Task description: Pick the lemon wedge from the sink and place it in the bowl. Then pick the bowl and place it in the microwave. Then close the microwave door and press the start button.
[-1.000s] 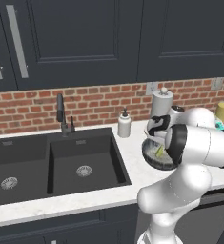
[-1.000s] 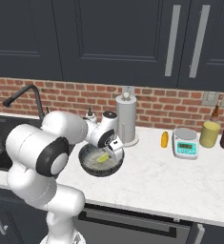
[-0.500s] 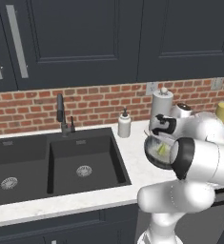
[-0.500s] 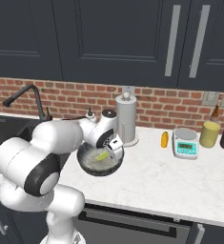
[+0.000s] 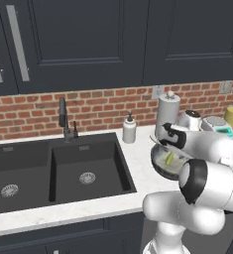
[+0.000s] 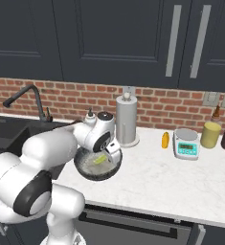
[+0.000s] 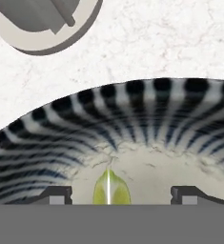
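Right of the sink [image 5: 63, 168] in the left base view, the bowl [image 5: 162, 166] sits on the white counter [image 5: 138, 173] with the lemon wedge [image 5: 169, 158] inside it — the gripper [image 5: 168, 149] hangs just above. From the right base view, the bowl [image 6: 97, 167] lies between the sink [image 6: 8, 136] and the paper towel roll [image 6: 126, 119], the wedge [image 6: 100, 159] resting in it under the gripper [image 6: 106, 155]. Looking down from the hand view, the fingertips [image 7: 56, 194] stand wide apart on either side of the wedge [image 7: 111, 188], not touching it — it lies loose on the bowl's [image 7: 132, 114] pale floor.
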Motion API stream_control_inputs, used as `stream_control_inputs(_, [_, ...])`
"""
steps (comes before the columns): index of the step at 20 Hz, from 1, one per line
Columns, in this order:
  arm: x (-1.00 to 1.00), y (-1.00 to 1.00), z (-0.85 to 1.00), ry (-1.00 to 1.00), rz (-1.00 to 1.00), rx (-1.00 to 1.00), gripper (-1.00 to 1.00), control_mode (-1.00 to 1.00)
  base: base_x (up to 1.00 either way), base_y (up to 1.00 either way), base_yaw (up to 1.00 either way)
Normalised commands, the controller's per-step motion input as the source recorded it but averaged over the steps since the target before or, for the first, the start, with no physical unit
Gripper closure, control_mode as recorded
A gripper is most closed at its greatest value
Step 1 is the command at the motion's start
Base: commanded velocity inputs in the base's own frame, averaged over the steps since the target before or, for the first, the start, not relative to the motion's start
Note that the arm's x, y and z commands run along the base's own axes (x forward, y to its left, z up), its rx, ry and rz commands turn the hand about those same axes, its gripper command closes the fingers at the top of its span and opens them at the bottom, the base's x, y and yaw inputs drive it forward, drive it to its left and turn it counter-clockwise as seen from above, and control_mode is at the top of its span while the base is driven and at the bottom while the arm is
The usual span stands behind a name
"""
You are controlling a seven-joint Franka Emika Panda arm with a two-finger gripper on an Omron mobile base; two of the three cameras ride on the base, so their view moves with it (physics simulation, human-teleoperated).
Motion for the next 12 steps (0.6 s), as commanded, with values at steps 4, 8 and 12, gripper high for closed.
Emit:
stream_control_inputs(4, [0.3, 0.0, -0.54, 0.19, 0.0, -0.04, -1.0, -1.0, 0.0, 0.0, 0.0])
stream_control_inputs(8, [0.18, 0.0, -0.55, 0.18, 0.0, -0.01, -1.0, -1.0, 0.0, 0.0, 0.0])
stream_control_inputs(12, [-0.06, 0.0, -0.28, 0.11, 0.0, 0.0, -1.0, -1.0, 0.0, 0.0, 0.0])
